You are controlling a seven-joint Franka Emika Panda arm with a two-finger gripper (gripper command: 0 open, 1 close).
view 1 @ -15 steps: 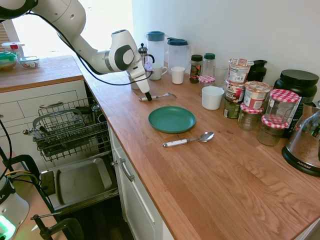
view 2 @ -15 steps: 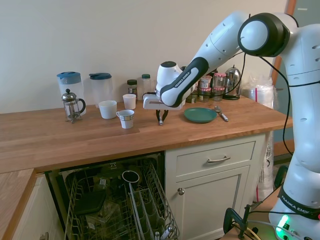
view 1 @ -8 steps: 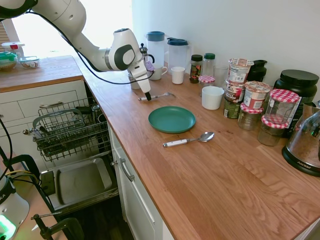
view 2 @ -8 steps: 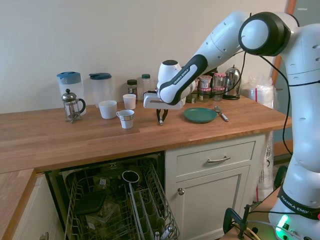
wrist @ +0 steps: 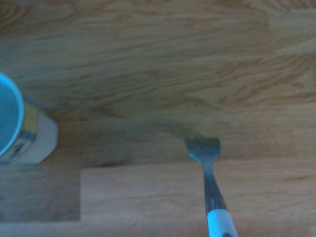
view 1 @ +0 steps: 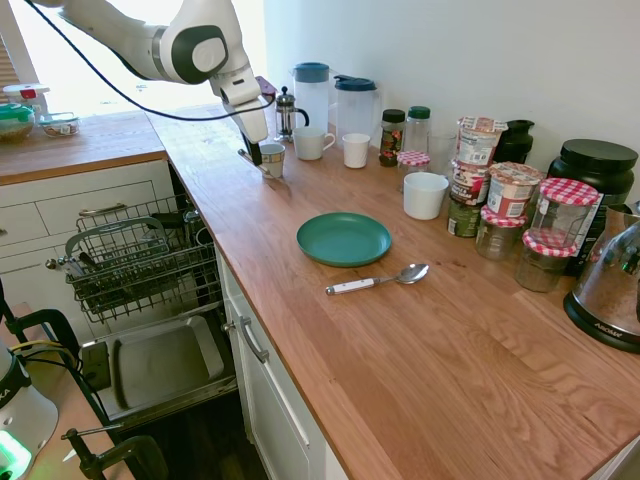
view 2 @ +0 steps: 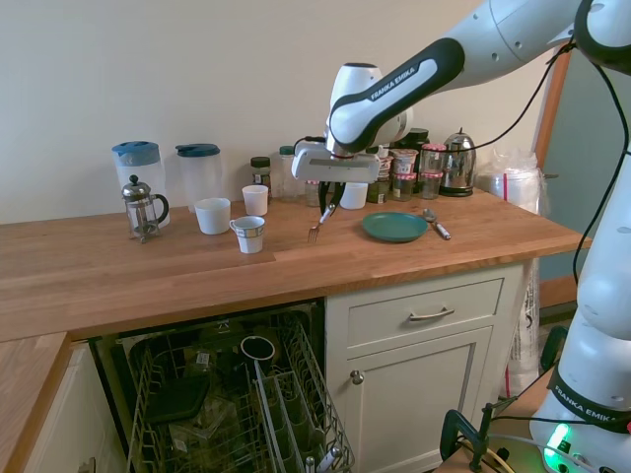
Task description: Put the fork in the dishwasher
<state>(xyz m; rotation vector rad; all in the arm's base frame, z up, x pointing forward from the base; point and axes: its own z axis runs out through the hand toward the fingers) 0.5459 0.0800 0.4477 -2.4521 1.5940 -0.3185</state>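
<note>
Your gripper (view 2: 328,200) is clamped on the fork (view 2: 319,221), tines hanging down above the worktop (view 2: 148,276). It is near the front edge, beside a small cup (view 2: 248,235). The dishwasher (view 2: 232,399) rack stands pulled out below.

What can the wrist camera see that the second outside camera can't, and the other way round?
Only the wrist view shows the fork's tines close up and straight down, with the wood grain of the counter beneath them.

Only the second exterior view shows the gripper holding the fork above the counter, the open dishwasher below, the green plate, the spoon, the jugs and the jars.

Both show the fork, the wooden counter, and the small cup standing near the fork.
</note>
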